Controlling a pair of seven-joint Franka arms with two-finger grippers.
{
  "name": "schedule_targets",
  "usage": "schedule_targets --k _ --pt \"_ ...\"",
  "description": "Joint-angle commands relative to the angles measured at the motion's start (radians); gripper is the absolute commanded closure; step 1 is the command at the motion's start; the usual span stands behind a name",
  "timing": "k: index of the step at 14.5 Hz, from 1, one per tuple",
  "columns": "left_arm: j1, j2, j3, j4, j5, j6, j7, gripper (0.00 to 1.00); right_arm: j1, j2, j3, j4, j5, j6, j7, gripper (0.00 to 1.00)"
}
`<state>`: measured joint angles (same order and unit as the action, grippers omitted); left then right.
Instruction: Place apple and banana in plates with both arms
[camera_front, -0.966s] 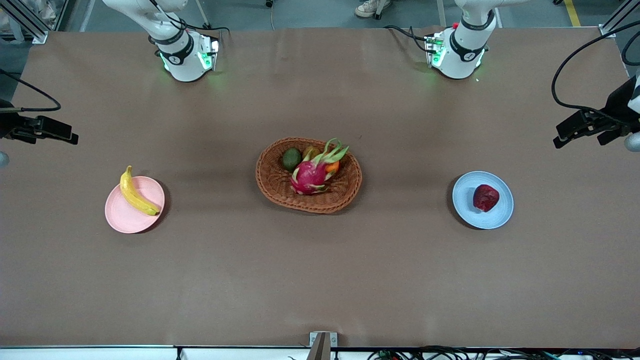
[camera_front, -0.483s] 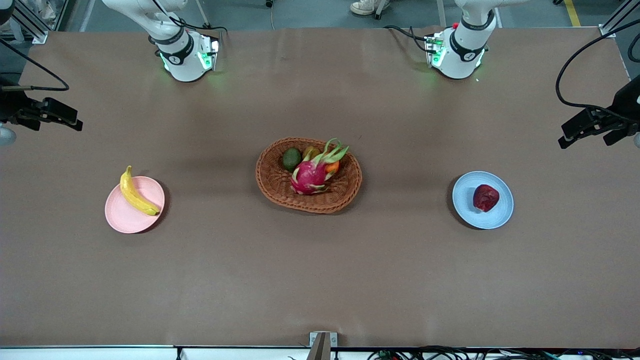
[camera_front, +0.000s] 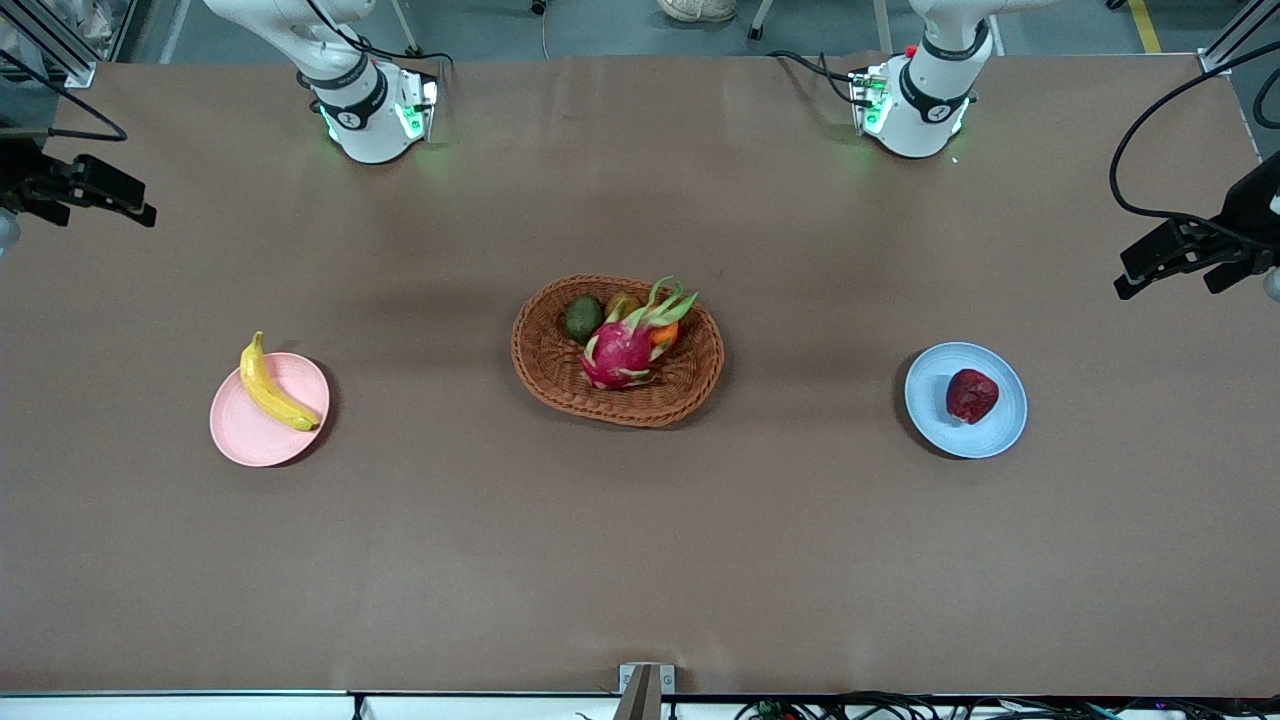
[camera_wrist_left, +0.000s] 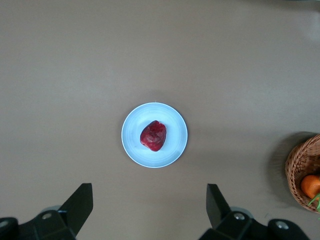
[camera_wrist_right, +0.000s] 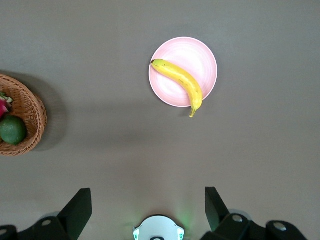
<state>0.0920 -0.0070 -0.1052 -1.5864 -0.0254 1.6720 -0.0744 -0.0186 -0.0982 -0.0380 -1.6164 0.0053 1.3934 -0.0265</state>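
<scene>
At the right arm's end of the table, the right gripper (camera_front: 100, 195) hangs high over the table's edge with its fingers (camera_wrist_right: 77, 210) spread wide apart and nothing between them. The pale pink plate (camera_front: 250, 440) lies nearer the front camera than that arm's base. The banana (camera_front: 272, 388) rests across the plate, its body lying on the pink surface and its stem end poking out past the rim onto the brown table covering (camera_front: 450, 560); the right wrist view shows the same overhang, with the tapering stem end clear of the plate (camera_wrist_right: 207, 60).

In the middle of the table sits the wicker basket (camera_front: 560, 385). It holds a pink dragon fruit (camera_front: 620, 352) with green scales, a dark green avocado (camera_front: 583, 318) tucked beside it, and an orange fruit (camera_front: 665, 334) partly hidden under the scales.

Toward the left arm's end lies the light blue plate (camera_front: 1000, 425), with the apple (camera_front: 971, 395) sitting wholly inside it, a little off centre. The left gripper (camera_front: 1185, 255) hangs over the table's edge at that end, its fingers (camera_wrist_left: 80, 205) likewise parted and empty.
</scene>
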Motion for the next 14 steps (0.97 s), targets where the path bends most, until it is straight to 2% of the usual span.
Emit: schedule_targets --k 1,3,6,14 --pt "-0.006 0.016 0.005 0.033 -0.01 -0.026 0.008 0.0 0.02 -0.054 -0.013 -0.039 -0.022 0.004 0.002 0.0" --pt "-0.029 0.016 0.022 0.033 -0.008 -0.026 0.007 0.0 0.019 -0.054 -0.011 -0.039 -0.021 0.01 0.003 0.0" --pt "-0.124 0.015 0.123 0.033 -0.008 -0.026 0.007 0.0 0.016 -0.052 -0.011 -0.03 -0.015 0.016 0.005 0.0" --pt "-0.121 0.013 0.128 0.033 -0.01 -0.026 0.01 0.0 0.014 0.008 -0.011 0.091 -0.004 0.024 0.0 0.0"
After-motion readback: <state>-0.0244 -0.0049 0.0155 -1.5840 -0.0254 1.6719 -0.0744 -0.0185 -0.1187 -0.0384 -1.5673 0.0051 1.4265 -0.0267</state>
